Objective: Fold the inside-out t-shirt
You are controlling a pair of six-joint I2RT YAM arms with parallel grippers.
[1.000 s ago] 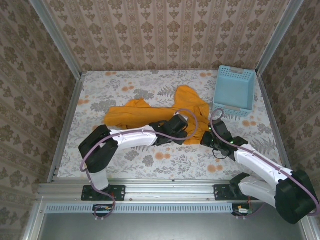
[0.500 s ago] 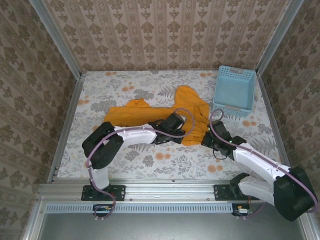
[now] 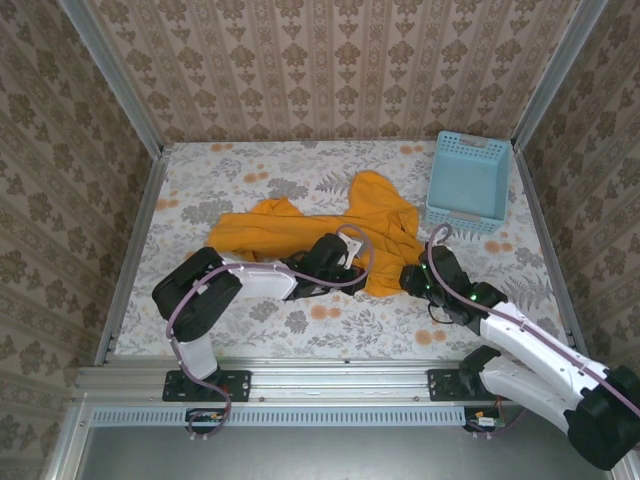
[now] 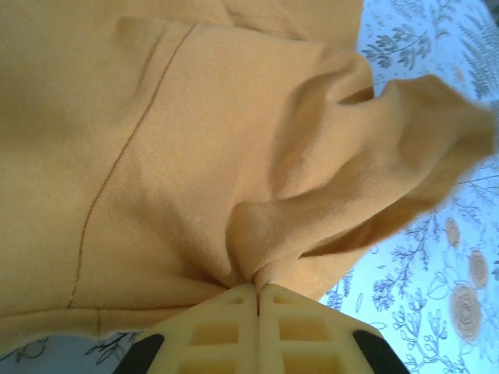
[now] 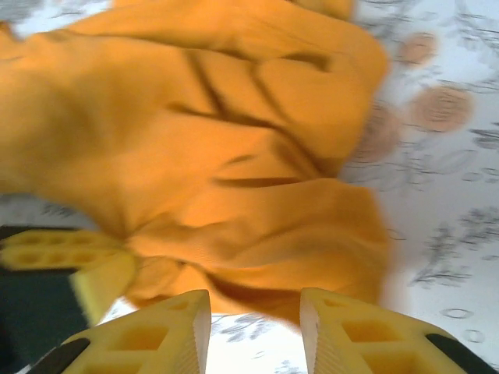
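The shirt (image 3: 300, 225) lies rumpled across the middle of the table (image 3: 200, 170), one bunched wing out toward 9 o'clock and a broader lobe rising toward 1 o'clock, well short of the basket (image 3: 468, 180) at 2 o'clock. Its near hem now ends a little closer to centre than a second ago, because the left gripper (image 4: 258, 290) has clamped down on a pinch of cloth there and its wrist has drawn back toward 8 o'clock, dragging that fold with it. The left wrist view shows the two fingers pressed flush together with a tuck of fabric squeezed between the tips and creases fanning out from it. The right gripper (image 5: 253, 312), which was shut on the 4 o'clock side of the hem a moment earlier, now has its jaws standing apart. The cloth edge sits just ahead of the tips with bare table between the fingers, so it looks to have let go, and it has risen a little. In the top view the left gripper (image 3: 335, 255) sits on the hem, with the right gripper (image 3: 410, 278) just beside the cloth's near right corner. I judge this a regrip rather than a fold: only one hold remains, the shirt is neither flat nor squared, and folding proper has not begun.
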